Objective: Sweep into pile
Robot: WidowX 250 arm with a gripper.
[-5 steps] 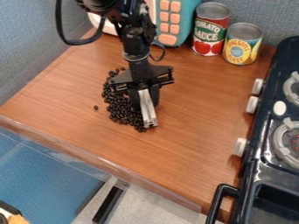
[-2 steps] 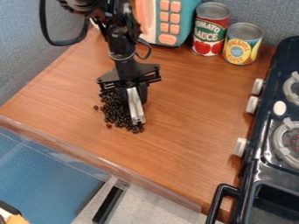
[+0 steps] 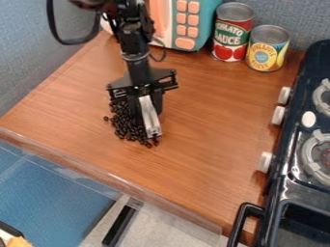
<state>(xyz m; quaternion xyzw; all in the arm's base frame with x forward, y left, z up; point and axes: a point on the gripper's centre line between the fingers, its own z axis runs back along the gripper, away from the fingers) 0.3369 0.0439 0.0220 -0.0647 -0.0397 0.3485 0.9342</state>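
Working from a distance, I look down through my camera on a brown wood-grain tabletop running across the view, its front edge slanting from the left side down toward the bottom. A black stove with pale knobs stands along the right side of the view. My black robot arm comes in from the top, left of centre, beside a teal toy microwave with orange buttons at the back. At the arm's end, my gripper hangs over the dark bean-like pieces; I cannot tell from here whether it is released or clenched, or whether it grasps anything. Right of the microwave stand two upright cans, the taller one red-labelled, the shorter one yellow and blue. A narrow silvery strip slants down at the gripper, its lower end at the pile's right side. The pile of dark pieces lies on the tabletop left of centre, beneath and beside the gripper, partly hidden by it. Smallest of all, a single dark piece lies just beside the pile's left edge.
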